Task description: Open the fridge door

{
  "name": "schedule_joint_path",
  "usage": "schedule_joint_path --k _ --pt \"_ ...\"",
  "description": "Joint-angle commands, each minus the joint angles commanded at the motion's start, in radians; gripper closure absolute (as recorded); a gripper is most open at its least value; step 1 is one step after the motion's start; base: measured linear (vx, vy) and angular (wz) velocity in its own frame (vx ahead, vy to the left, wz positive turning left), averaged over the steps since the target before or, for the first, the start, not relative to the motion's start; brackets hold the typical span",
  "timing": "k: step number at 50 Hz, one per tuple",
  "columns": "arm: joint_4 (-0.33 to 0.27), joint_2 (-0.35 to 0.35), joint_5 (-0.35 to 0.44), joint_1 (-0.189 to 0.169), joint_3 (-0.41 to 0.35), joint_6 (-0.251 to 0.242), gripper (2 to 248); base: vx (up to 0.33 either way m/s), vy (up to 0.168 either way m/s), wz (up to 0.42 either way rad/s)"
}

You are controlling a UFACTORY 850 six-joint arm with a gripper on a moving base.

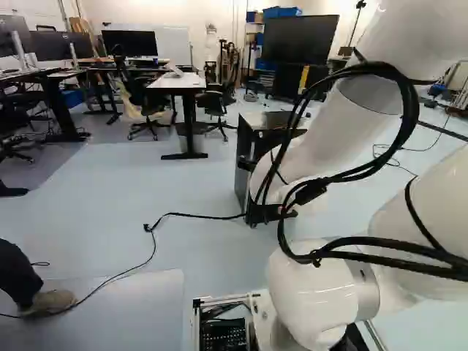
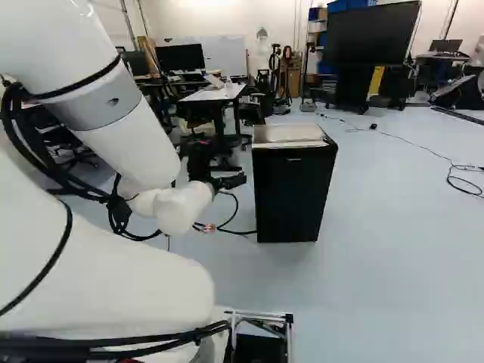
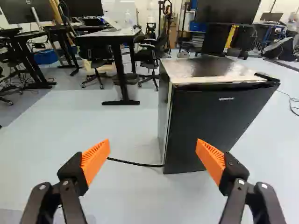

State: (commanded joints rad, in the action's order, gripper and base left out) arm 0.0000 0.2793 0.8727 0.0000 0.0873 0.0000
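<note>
My gripper (image 2: pixel 225 182) is to the left of the small black fridge (image 2: pixel 293 195) in the right base view. The wrist view shows the gripper (image 3: pixel 153 155) open, its two orange-padded fingers wide apart with only floor between them. Ahead of it and toward one finger's side stands the fridge, its dark door (image 3: pixel 212 123) closed against the body and its pale top (image 3: pixel 205 69) bare. A gap of floor appears between fingers and door. In the left base view my arm covers much of the fridge (image 1: pixel 243 172).
A black cable (image 1: pixel 197 215) runs over the floor to the fridge. Behind it are a desk (image 3: pixel 110 33), office chairs (image 3: pixel 148 56) and a large screen (image 2: pixel 370 34). A person's leg and shoe (image 1: pixel 51 301) show at the left of the left base view.
</note>
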Motion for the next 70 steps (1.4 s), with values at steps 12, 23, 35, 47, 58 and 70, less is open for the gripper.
schedule_joint_path --k 12,23,35,47,58,70 --pt "0.000 -0.002 0.000 0.000 0.001 0.000 3 0.000 0.000 0.000" --pt "0.000 -0.018 0.000 0.000 0.015 0.000 3 0.000 0.000 0.000" --pt "0.000 -0.044 0.000 0.000 0.037 0.000 3 0.000 0.000 0.000" --pt "0.000 -0.073 0.000 0.000 0.063 0.000 3 0.000 0.000 0.000" --pt "0.000 -0.101 0.000 0.000 0.088 0.000 3 0.000 0.000 0.000" --pt "0.000 -0.146 0.000 0.001 0.130 0.000 3 0.000 0.000 0.000"
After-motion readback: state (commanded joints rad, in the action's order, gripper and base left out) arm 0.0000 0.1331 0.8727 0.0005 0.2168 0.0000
